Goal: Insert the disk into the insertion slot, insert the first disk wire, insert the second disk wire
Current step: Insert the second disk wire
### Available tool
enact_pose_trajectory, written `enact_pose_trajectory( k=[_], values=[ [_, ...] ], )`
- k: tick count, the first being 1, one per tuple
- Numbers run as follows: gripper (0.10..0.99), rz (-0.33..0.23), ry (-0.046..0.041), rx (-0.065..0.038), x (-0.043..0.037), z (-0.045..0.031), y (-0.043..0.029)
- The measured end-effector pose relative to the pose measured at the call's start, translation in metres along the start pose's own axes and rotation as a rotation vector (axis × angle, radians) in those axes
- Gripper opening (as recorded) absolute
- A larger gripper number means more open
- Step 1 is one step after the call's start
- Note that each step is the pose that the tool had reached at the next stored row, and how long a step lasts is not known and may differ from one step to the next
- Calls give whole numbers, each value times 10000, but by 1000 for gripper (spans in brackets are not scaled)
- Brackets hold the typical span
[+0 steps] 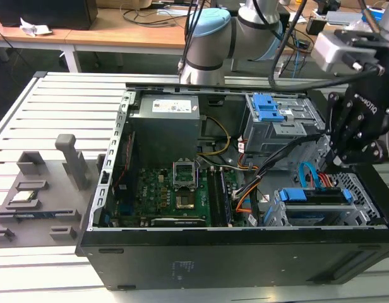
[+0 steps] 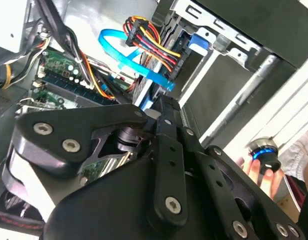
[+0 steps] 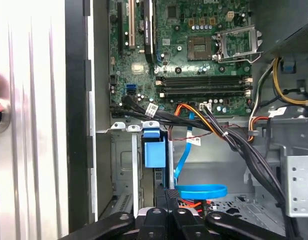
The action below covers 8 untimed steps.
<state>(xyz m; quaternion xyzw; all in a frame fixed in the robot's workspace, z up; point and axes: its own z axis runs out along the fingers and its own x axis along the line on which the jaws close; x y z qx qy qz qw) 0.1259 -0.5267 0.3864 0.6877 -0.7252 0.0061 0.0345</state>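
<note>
Inside the open case (image 1: pixel 232 252), at the lower corner on the exterior view's right, sits the slot (image 1: pixel 365 208) — a silver perforated cage. Disk (image 1: pixel 321 201): seated in the slot, its blue frame showing along the top edge; in the first wrist view the frame's blue tab (image 3: pixel 155 152) stands at the cage mouth.

Gripper (image 1: pixel 338 161): black, linked fingers, hanging just above the rear end of the disk. Fingers drawn together to a narrow tip in both wrist views (image 2: pixel 166 107); whether anything is pinched between them cannot be told.

Blue cable (image 1: pixel 308 173): flat, light blue, looped upward beside the gripper tip in the exterior view. Second wrist view shows it curving across the disk's end (image 2: pixel 129 55), one end close to the fingertips. First wrist view shows the loop lying just ahead of the fingers (image 3: pixel 201 191).

Power wires (image 2: pixel 151 42): orange, red, yellow and black bundle ending in a black plug at the rear of the disk, beside the blue cable.

Other contents:
- motherboard (image 1: pixel 175 196), green, with empty processor socket
- power supply (image 1: pixel 166 126), grey box at the far wall
- upper bay (image 1: pixel 276 123), grey with blue tabs, above the slot
- black cable bundle (image 3: pixel 194 122) crossing the board's edge

Outside the case — slatted metal table (image 1: pixel 55 113); a person's hand (image 2: pixel 261 172) on a round blue-lit button (image 2: pixel 264 155).
</note>
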Motion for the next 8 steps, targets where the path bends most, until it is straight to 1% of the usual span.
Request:
enact_pose_trajectory(
  k=[1, 2, 8],
  values=[
    [106, 0, -2, 0, 3, -45, 2],
    [106, 0, -1, 0, 3, -63, 2],
    [106, -1, -3, 0, 4, -69, 2]
  ],
)
